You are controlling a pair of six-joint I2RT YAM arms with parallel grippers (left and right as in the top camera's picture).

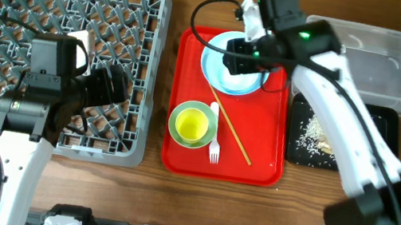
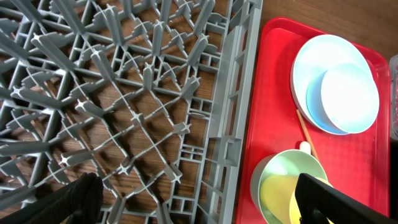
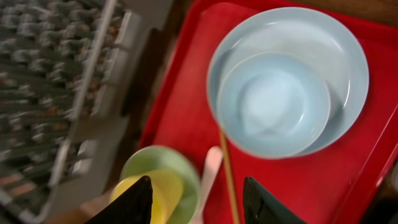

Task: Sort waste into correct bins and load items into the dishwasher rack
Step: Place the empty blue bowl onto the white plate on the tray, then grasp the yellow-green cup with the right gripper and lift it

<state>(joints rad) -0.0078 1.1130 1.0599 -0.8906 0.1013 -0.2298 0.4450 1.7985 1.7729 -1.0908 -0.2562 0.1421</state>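
The grey dishwasher rack fills the left side. My left gripper hangs open and empty over its right edge. On the red tray a light-blue bowl sits in the light-blue plate. A yellow-green cup stands in the pale green bowl. A white fork and chopsticks lie beside them. My right gripper is open and empty above the tray, near the plate. Rice scraps lie in the black tray. The wrapper and napkin are not in view.
The clear tub stands at the back right, behind the black tray. The red tray sits between the rack and the bins. My right arm reaches across the black tray and the tub's left end.
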